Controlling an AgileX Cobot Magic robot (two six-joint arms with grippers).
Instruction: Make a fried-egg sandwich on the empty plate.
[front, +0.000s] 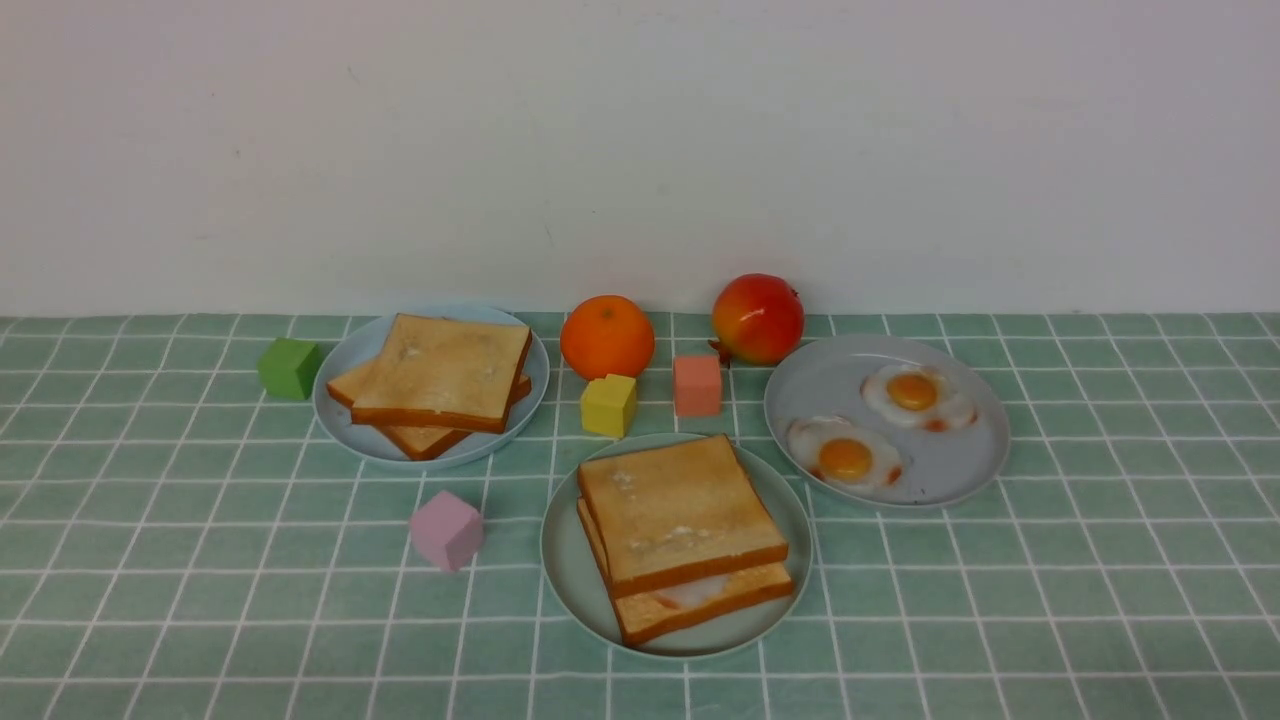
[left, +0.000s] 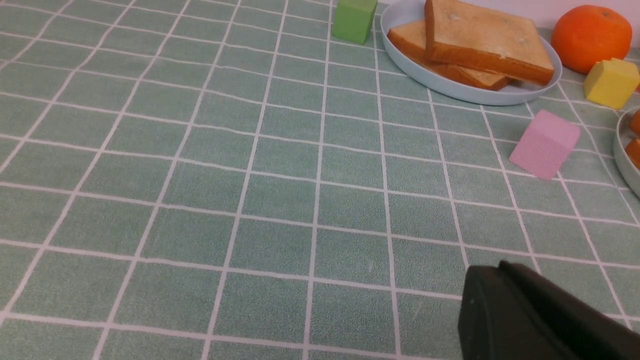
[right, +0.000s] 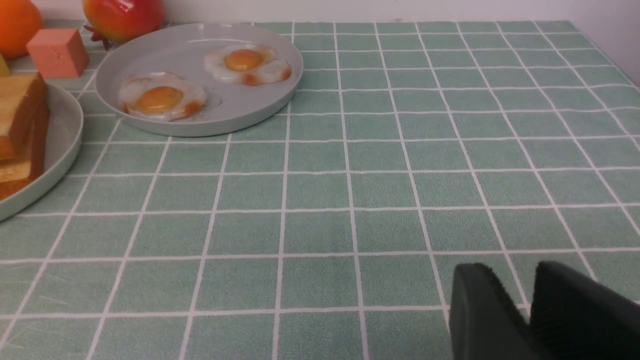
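Sandwich looks assembled: two square golden-brown toast slices with a white fried egg showing between them (front: 684, 540), lying on the round mint-green plate (front: 570, 560) at front centre of the green-checked counter (front: 200, 600). Judged: task at or near its end; next calls only for both arms to keep clear, perhaps squaring the skewed top slice.

Left hand (left: 505, 295): black fingers together, empty, low over bare counter. Right hand (right: 530, 300): fingers slightly apart, nothing between them.

No brands, labels or writing visible anywhere.
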